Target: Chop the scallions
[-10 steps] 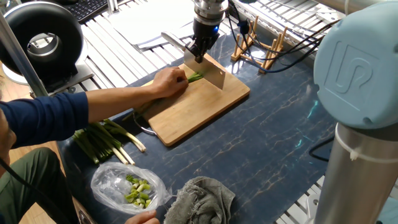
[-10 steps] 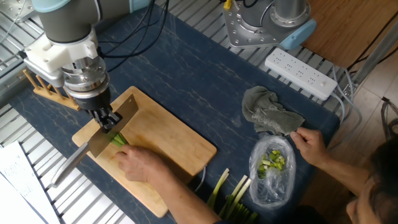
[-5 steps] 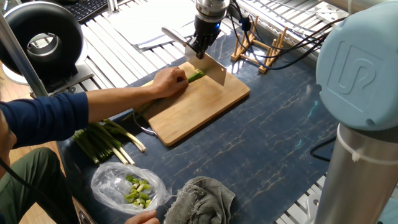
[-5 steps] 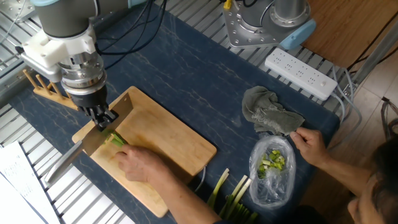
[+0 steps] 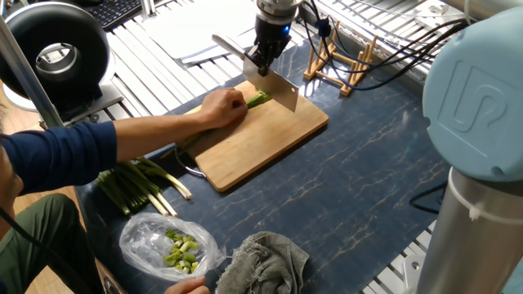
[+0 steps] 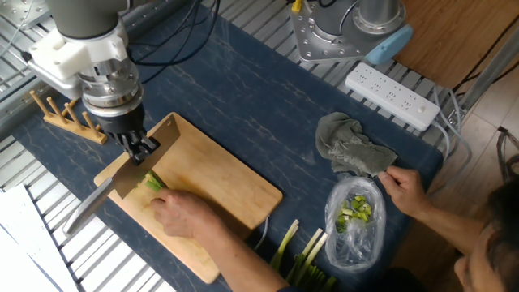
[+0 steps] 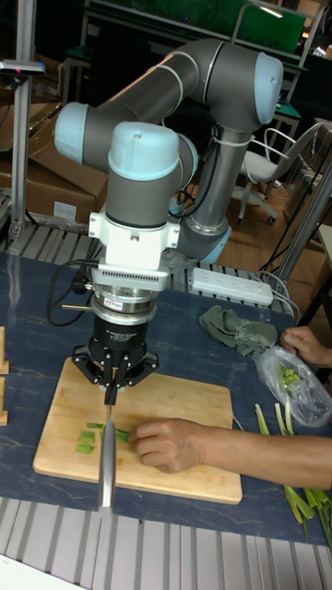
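The cleaver [image 6: 122, 182], pinched in the claw [image 6: 139, 148], is seen lifted clear of the cutting board [image 6: 219, 191] after a cut a second earlier; the scallions [image 6: 152, 182] are held there by a person's hand [image 6: 182, 215], awaiting another stroke.

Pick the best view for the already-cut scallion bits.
Tall fixed view: the bits lie unobstructed on the board, beside the knife. In both fixed views the blade and hand leave only short green stalk ends visible.
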### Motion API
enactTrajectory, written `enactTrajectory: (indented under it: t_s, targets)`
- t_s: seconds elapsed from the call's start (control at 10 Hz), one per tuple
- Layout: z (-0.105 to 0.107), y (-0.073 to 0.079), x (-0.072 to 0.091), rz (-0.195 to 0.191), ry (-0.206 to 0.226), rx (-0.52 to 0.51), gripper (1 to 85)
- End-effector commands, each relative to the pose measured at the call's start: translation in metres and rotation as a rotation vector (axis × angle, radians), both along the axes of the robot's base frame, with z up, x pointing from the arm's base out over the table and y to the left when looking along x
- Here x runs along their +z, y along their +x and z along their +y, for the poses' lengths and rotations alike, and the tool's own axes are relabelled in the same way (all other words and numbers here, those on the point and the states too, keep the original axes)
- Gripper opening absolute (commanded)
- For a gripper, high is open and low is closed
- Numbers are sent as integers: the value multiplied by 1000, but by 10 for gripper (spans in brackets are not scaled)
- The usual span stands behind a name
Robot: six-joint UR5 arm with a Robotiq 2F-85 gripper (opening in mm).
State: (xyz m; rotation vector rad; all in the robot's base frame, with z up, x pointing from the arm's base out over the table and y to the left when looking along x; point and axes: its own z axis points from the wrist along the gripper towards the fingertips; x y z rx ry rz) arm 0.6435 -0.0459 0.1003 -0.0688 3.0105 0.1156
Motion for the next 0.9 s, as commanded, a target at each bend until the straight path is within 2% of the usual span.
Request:
enactTrajectory:
  t_s: [0.0,0.8]
  targets:
    - [14,1,2,-3,16,-24,13]
    - [11,7,-10,-24,7,-12,13]
